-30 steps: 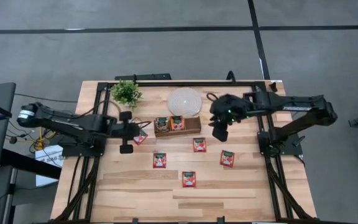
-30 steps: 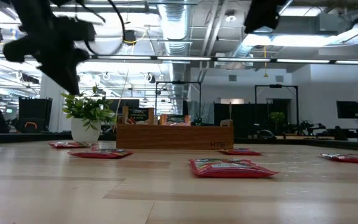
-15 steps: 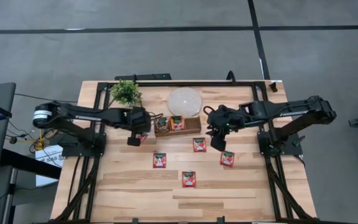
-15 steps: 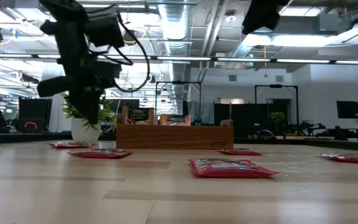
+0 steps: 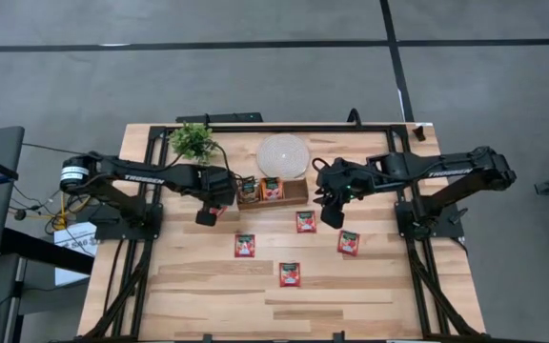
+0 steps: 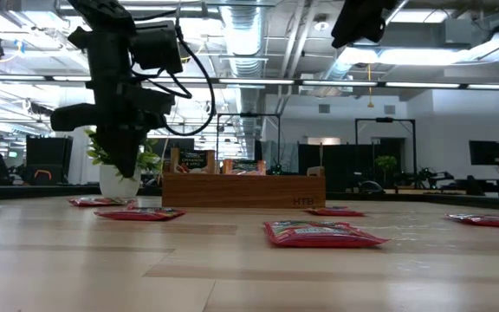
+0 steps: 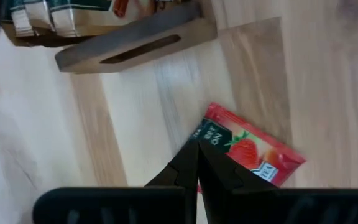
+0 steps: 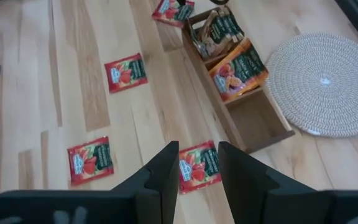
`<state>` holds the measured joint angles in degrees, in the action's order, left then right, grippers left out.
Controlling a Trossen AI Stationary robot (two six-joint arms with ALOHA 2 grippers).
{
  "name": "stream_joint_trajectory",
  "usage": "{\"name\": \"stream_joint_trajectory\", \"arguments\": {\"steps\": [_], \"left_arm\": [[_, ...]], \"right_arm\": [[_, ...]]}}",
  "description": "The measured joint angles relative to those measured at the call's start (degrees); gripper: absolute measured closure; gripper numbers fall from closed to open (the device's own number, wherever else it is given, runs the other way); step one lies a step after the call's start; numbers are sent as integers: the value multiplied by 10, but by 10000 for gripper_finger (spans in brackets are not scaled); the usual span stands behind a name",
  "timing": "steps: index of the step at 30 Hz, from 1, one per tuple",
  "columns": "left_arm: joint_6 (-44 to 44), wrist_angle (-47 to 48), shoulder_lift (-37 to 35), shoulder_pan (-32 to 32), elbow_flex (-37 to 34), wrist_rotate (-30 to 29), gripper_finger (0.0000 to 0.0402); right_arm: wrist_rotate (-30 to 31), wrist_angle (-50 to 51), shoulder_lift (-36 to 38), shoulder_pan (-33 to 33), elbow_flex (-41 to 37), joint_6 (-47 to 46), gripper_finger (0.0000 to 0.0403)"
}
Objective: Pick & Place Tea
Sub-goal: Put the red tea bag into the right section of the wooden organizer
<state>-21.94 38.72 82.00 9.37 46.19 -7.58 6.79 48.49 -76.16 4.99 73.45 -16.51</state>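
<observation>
Several red tea sachets lie flat on the wooden table. One sachet sits just left of the wooden tray. My left gripper hangs shut over that sachet's near edge, holding nothing. My right gripper hovers open, high above another sachet in front of the tray. More sachets lie toward the table's front. Sachets also stand upright in two tray compartments.
A round white woven disc lies behind the tray. A small potted plant stands at the back left. In the low view the left arm hangs in front of the plant.
My left arm has swung right toward the tray and come down over the sachet beside it. My right gripper has shifted left and forward, over the sachet in front of the tray.
</observation>
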Motion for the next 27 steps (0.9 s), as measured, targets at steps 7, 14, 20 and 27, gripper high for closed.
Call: {"name": "stream_joint_trajectory", "arguments": {"steps": [7, 14, 20, 27], "left_arm": [[2, -2, 0, 0, 0, 5, 401], [3, -3, 0, 0, 0, -7, 401], [38, -5, 0, -1, 0, -23, 401], [155, -29, 0, -1, 0, -26, 401]], "right_arm": [[0, -8, 0, 0, 0, -10, 296], [-1, -9, 0, 0, 0, -11, 296], [-2, -9, 0, 0, 0, -11, 296], [-2, -9, 0, 0, 0, -11, 296]]}}
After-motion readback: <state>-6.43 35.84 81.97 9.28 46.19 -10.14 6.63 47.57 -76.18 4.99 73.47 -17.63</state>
